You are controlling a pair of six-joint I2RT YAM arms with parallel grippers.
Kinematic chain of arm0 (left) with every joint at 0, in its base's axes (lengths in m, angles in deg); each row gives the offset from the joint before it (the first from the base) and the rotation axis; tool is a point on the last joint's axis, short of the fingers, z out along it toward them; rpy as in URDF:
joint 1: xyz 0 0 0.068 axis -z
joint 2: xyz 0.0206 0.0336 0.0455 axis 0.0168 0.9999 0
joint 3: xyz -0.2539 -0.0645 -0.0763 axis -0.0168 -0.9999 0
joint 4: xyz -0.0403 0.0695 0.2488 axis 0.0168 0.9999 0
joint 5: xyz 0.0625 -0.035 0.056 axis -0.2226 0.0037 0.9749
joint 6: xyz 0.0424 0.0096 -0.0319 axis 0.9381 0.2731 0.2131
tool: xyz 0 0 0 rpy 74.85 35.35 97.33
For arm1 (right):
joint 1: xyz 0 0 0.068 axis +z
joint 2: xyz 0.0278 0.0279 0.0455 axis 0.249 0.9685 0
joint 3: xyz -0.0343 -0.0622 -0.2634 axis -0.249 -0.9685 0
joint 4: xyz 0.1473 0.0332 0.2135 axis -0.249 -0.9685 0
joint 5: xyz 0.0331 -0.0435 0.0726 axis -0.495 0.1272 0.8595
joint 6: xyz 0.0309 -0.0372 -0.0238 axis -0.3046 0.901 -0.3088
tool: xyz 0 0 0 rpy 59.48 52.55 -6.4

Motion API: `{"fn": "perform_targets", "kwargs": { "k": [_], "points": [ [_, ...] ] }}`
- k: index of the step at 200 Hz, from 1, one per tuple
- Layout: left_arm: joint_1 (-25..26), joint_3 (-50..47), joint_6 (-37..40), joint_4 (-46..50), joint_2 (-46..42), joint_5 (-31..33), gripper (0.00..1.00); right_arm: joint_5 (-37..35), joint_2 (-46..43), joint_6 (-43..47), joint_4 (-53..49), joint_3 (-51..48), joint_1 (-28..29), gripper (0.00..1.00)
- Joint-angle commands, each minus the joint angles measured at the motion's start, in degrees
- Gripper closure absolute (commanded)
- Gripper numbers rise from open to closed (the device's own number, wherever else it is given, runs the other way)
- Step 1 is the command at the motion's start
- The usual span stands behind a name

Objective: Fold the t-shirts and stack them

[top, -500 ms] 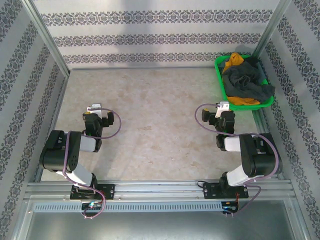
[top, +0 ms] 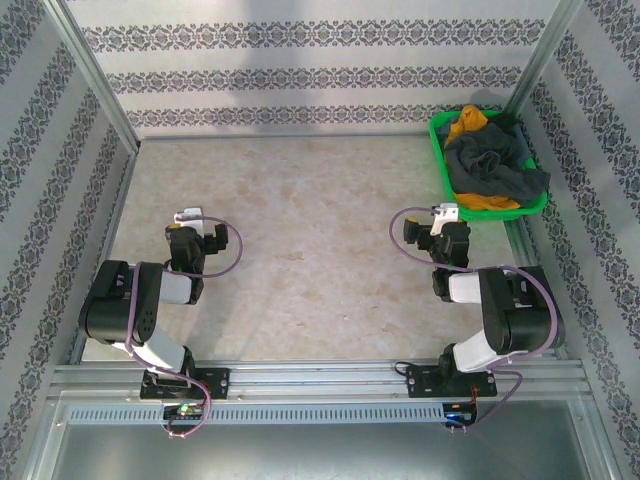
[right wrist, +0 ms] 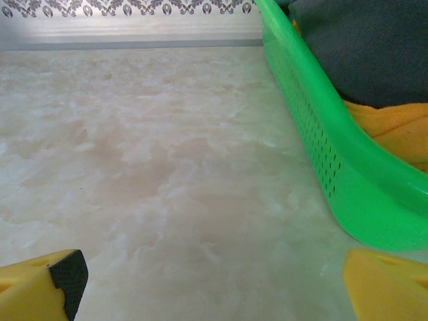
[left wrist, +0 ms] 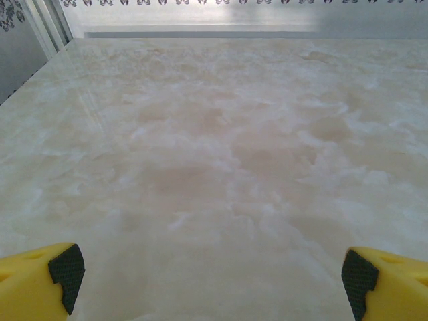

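the green basket (top: 439,170) sits at the counter's (top: 310,230) 2 o'clock corner. it holds the t-shirts (top: 495,175) crumpled together: a dark grey shirt (top: 490,160) on top, a mustard-orange shirt (top: 468,122) showing at the 12 and 6 o'clock ends. the heap's long axis runs roughly 11 to 5 o'clock. both arms are folded low, pointing toward 12 o'clock. the left end effector (top: 190,218) and right end effector (top: 440,215) are spread wide and hold nothing.

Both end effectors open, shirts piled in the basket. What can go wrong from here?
The grey t-shirt lies over the mustard t-shirt, so one pinch may drag both out.
The right end effector sits close beside the green basket; reaching in could snag or shove its wall.
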Motion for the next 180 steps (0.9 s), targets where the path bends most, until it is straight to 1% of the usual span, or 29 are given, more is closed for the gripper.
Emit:
{"fn": "perform_targets", "kwargs": {
  "k": [1,59,74,80,90,97,100,106,110,114,119,123,126,134,135,137,139,145,148,152,153,160,165,168,172,180],
  "points": [
    [0.45,0.77,0.58,0.22,-0.16,-0.28,0.0,0.31,0.16,0.81,1.74,0.98,-0.34,0.02],
    [0.45,0.78,0.55,0.24,-0.15,-0.21,0.0,-0.08,0.03,0.93,2.18,0.59,-0.27,0.02],
    [0.37,0.29,0.26,-0.44,-0.3,0.69,0.0,-2.05,-0.3,0.39,3.82,-0.47,-0.1,0.02],
    [0.45,-0.99,-0.26,-3.21,-0.4,2.04,0.0,-3.27,-0.89,0.35,4.89,-0.86,0.31,0.02],
    [0.87,-3.58,-0.63,-6.43,-2.04,4.89,0.0,-8.34,-3.61,1.61,5.71,-2.71,2.27,0.02],
    [1.6,-4.85,0.82,-7.73,-3.52,3.96,0.0,-13.53,-8.14,3.95,1.02,-1.79,5.46,0.02],
    [2.76,-5.12,2.35,-9.31,-4.05,4.85,0.0,-15.59,-10.61,5.11,-2.04,-1.61,6.96,0.02],
    [7.27,-4.91,5.38,-7.09,-7.16,15.02,0.0,-20.12,-16.07,6.46,-8.73,2.34,9.97,0.02],
    [10.35,-4.16,7.68,-4.62,-10.11,19.76,0.0,-22.57,-19.7,6.48,-14.52,5.04,11.81,0.02],
    [12.26,-3.09,9.3,-1.09,-13.23,21.7,0.0,-24.2,-22.97,5.45,-20.9,8.57,13.2,0.02],
    [13.32,-1.16,9.41,4.16,-16.55,21.65,0.0,-24.63,-26.09,2.01,-29.15,13.58,14.28,0.02],
    [13.82,1.06,7.65,9.03,-19.8,21.8,0.0,-23.62,-27.68,-1.92,-36.16,17.89,14.14,0.02],
    [13.92,3.2,4.86,13.55,-21.61,23.22,0.0,-20.24,-28.73,-4.76,-42.14,20.86,13.79,0.02],
    [13.99,10.3,-6.84,31.53,-25.67,26.54,0.0,-13.34,-30.72,-12.13,-55.48,28.58,11.91,0.02],
    [13.9,11.47,-8.55,32.78,-26.1,26.71,0.0,-12.91,-30.8,-13.17,-55.92,28.97,11.62,0.02],
    [13.77,13.61,-10.76,38.96,-26.84,26.94,0.0,-12.08,-30.89,-15.47,-55.86,29.33,10.81,0.02],
    [13.56,15.61,-15.15,44.0,-27.56,26.91,0.0,-10.23,-30.95,-17.26,-54.94,29.34,9.71,0.02],
    [13.12,21.1,-24.28,57.1,-29.02,25.91,0.0,-1.3,-30.76,-21.9,-53.28,29.69,5.22,0.02],
    [12.7,22.58,-27.54,59.15,-29.38,25.32,0.0,2.27,-30.34,-23.94,-53.26,30.35,2.97,0.02],
    [11.38,22.95,-30.09,57.84,-29.29,23.5,0.0,4.28,-29.59,-26.03,-54.21,31.76,1.17,0.02],
    [11.19,22.94,-30.68,57.41,-29.23,23.12,0.0,4.2,-29.36,-26.37,-54.8,31.97,0.93,0.02],
    [6.76,22.87,-34.89,54.28,-28.41,12.48,0.0,-0.32,-27.5,-26.14,-60.91,36.67,1.03,0.02],
    [3.88,23.6,-38.91,53.35,-27.2,5.64,0.0,-6.95,-25.82,-25.18,-66.36,40.12,2.34,0.02],
    [2.86,24.35,-40.92,53.22,-26.2,2.8,0.0,-11.24,-24.81,-24.85,-68.88,42.09,3.16,0.02],
    [2.2,25.78,-42.73,53.92,-24.72,0.16,0.0,-15.28,-23.7,-24.6,-72.24,44.33,3.9,0.02],
    [2.44,29.8,-43.67,56.7,-21.87,-2.95,0.0,-19.3,-21.11,-24.11,-75.58,47.06,3.81,0.03]
  ]
}}
